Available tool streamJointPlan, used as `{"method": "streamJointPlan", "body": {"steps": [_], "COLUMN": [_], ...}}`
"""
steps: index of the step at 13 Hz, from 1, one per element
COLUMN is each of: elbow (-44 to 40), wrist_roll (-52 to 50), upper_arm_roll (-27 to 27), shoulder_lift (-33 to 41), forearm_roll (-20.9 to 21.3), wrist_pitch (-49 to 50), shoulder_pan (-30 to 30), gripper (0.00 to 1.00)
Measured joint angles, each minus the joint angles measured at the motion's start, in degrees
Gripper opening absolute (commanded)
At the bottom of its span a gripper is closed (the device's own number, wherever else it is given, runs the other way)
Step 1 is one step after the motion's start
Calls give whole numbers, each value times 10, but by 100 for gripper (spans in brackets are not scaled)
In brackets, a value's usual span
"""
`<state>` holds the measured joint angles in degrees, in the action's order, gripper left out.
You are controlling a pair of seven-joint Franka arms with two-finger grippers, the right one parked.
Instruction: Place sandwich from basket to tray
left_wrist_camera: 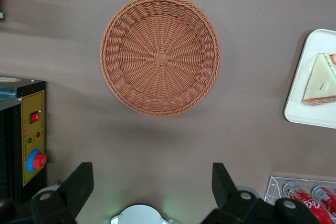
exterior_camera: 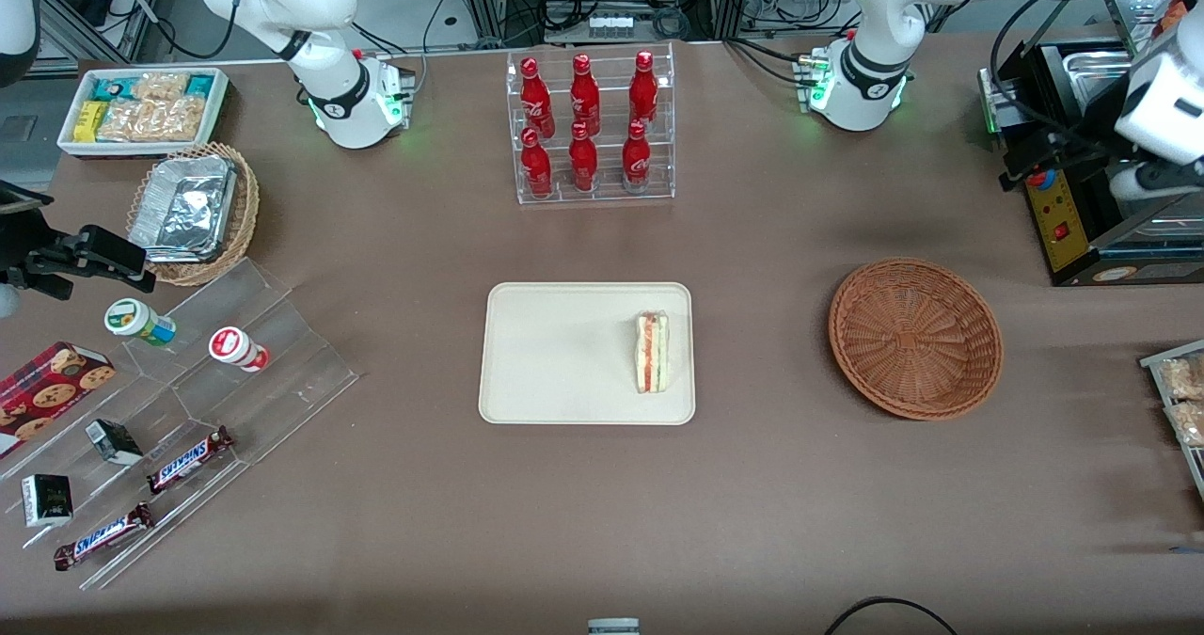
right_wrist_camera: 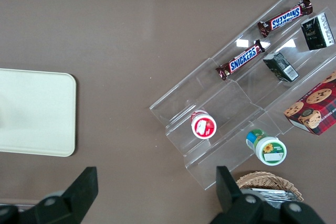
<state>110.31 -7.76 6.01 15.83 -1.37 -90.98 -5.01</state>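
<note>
1. The gripper (left_wrist_camera: 152, 184) hangs high above the table, its two fingers spread wide and holding nothing, near the working arm's end.
2. Off to its side, toward the front camera, sits the round reddish-brown basket (exterior_camera: 915, 338), with nothing in it.
3. The sandwich (exterior_camera: 651, 352) already lies on the cream tray (exterior_camera: 555, 353), at the tray edge closest to the basket.
4. Judged from this, the placing looks done; the sound finish is to keep the gripper raised and clear of both basket and tray.
5. Farther from the front camera stands a rack of red bottles (exterior_camera: 590, 125).
</note>
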Motion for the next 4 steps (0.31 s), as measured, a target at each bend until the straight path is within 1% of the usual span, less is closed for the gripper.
{"method": "streamJointPlan", "body": {"steps": [2,4], "elbow": [-41,-89], "wrist_roll": [0,0], "upper_arm_roll": [-8,-30], "shoulder_lift": [-11,-34], "forearm_roll": [0,0], "wrist_pitch": [38,65], "shoulder_pan": [2,13], "gripper": [100,100]}}
